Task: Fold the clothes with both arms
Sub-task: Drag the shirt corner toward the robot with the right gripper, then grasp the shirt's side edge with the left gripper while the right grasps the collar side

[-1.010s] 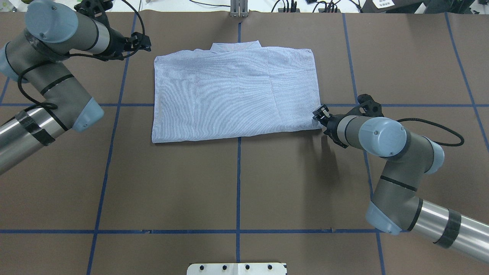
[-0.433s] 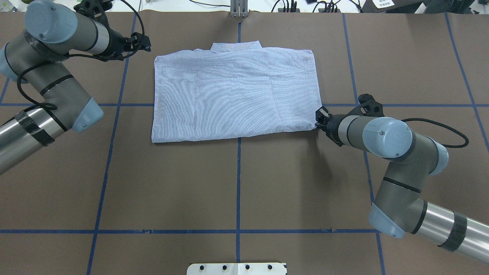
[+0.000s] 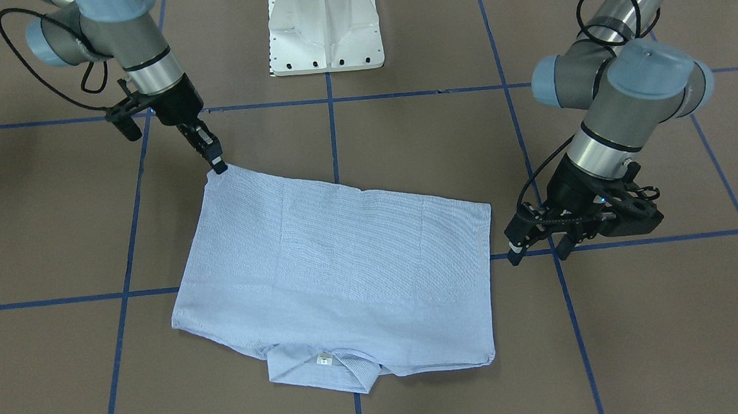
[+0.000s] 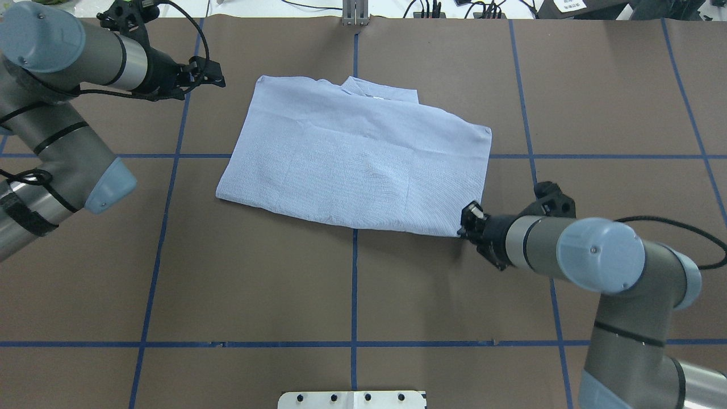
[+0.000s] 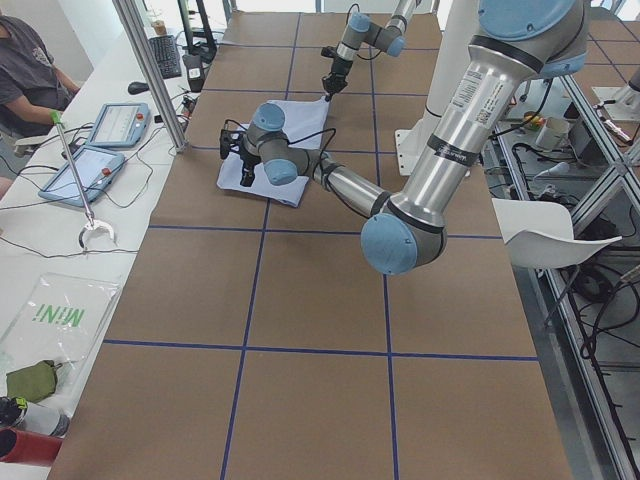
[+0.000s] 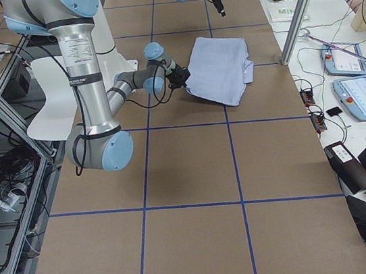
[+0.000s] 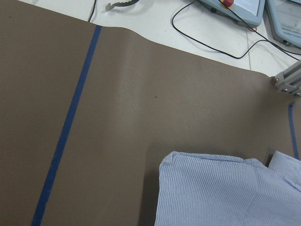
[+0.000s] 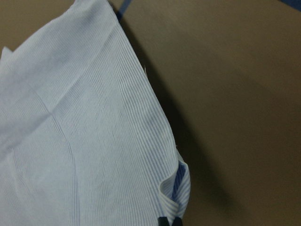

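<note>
The clothes are one light-blue striped shirt [image 4: 358,159], folded into a rectangle and lying skewed on the brown table, collar [image 4: 380,91] at the far edge. My right gripper [image 4: 464,222] is shut on the shirt's near right corner. The right wrist view shows that corner of the shirt [image 8: 84,141] bunched at the fingertips [image 8: 169,220]. In the front view the right gripper [image 3: 217,165] meets the shirt [image 3: 341,267] at its top left corner. My left gripper [image 4: 218,72] hangs open and holds nothing, just left of the far left corner. In the front view the left gripper [image 3: 538,253] is apart from the cloth. The left wrist view shows that corner of the shirt [image 7: 225,193].
Blue tape lines grid the brown table cover. The white pedestal base [image 3: 325,25] stands at the robot's side of the table. A metal post [image 4: 355,14] and cables sit at the far edge. Tablets [image 6: 361,95] lie on the white bench beyond, where a person [image 5: 30,70] sits.
My right gripper shut on the shirt's near right corner and pulled it toward the robot. The shirt turned clockwise and slid toward the robot. The left arm drew back slightly.
</note>
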Motion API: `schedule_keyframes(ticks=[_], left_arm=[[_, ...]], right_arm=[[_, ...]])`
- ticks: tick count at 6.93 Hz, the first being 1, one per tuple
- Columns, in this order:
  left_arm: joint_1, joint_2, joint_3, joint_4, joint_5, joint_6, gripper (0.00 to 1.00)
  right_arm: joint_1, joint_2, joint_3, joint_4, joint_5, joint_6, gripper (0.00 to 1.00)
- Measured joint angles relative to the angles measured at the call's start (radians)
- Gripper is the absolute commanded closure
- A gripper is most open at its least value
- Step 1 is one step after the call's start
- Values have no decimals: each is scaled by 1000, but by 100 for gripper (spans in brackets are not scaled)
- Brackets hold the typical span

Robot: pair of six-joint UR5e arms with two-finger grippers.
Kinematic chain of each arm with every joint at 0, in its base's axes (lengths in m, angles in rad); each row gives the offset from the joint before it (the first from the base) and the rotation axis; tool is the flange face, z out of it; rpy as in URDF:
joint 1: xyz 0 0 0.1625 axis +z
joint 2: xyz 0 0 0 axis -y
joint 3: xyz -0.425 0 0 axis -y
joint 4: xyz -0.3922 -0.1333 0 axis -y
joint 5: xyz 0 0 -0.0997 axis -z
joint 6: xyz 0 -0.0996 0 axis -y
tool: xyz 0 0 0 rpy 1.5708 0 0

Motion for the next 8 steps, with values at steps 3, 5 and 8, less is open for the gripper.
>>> schedule_keyframes(ticks=[3, 5, 8], left_arm=[[87, 62, -135, 32, -85, -71, 0], [204, 92, -169, 37, -90, -207, 6], [324, 101, -149, 38, -47, -442, 19]], right_arm=[[-320, -27, 187, -245, 3, 31, 1], [-443, -51, 248, -283, 6, 110, 0], [-288, -48, 341, -289, 16, 144, 0]])
